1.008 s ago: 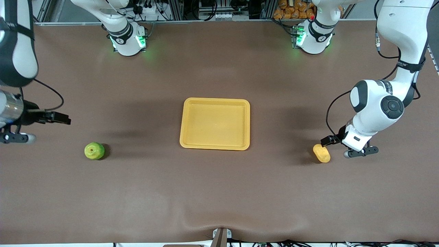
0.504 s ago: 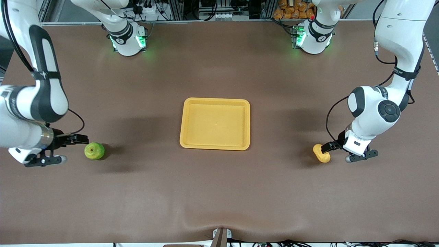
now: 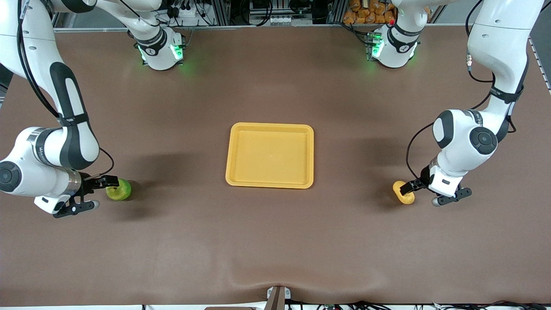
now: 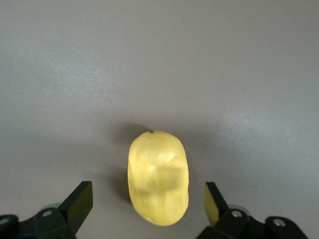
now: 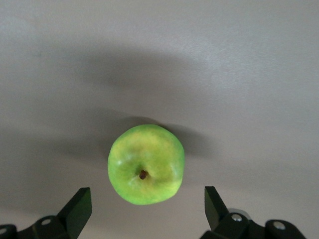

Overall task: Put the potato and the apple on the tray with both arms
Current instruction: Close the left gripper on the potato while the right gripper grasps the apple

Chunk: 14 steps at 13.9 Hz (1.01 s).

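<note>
My left claw (image 4: 147, 209) is spread wide above the potato (image 4: 158, 177), right claw (image 5: 145, 209) spread wide above the apple (image 5: 146, 164), both on bench (image 3: 275, 241), tray (image 3: 270, 184) bare between them.

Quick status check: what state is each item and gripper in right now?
Potato: on the table, below the open fingers, not gripped.
Apple: on the table, stem dimple up, not gripped.
Tray: holds nothing.
Left gripper: open, at the potato.
Right gripper: open, at the apple.
</note>
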{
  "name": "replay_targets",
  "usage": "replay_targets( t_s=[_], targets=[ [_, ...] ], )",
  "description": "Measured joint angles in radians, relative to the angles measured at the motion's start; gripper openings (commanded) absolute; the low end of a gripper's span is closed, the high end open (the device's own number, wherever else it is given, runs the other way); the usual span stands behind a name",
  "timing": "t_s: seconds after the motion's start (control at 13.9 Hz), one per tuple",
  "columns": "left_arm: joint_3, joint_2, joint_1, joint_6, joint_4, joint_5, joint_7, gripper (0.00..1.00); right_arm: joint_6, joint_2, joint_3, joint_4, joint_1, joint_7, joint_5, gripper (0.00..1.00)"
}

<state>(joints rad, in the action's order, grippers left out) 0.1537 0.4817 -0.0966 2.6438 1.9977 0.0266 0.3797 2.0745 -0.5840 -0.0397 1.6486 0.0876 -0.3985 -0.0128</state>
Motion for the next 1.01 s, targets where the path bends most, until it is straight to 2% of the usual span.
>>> replay_targets(
  t_s=[0.5,0.79,0.86,0.94,1.01],
  targets=[
    [0.001,0.048,0.005,0.01,-0.038,0.0,0.038,0.83,0.055,-0.064,0.003,0.011,0.0,-0.077,0.0,1.0],
    [0.002,0.068,0.008,0.012,-0.046,0.0,0.039,0.71,0.074,-0.087,0.003,0.011,0.0,-0.077,0.0,1.0],
    [0.002,0.07,0.008,0.012,-0.047,0.0,0.039,0.65,0.081,-0.088,0.003,0.011,0.0,-0.077,0.0,0.86],
    [0.002,0.072,0.008,0.015,-0.047,0.0,0.039,0.58,0.088,-0.088,0.003,0.011,0.0,-0.077,0.0,0.65],
    [0.002,0.075,0.008,0.02,-0.047,0.0,0.039,0.49,0.092,-0.088,0.004,0.011,0.0,-0.077,0.0,0.51]
  ],
)
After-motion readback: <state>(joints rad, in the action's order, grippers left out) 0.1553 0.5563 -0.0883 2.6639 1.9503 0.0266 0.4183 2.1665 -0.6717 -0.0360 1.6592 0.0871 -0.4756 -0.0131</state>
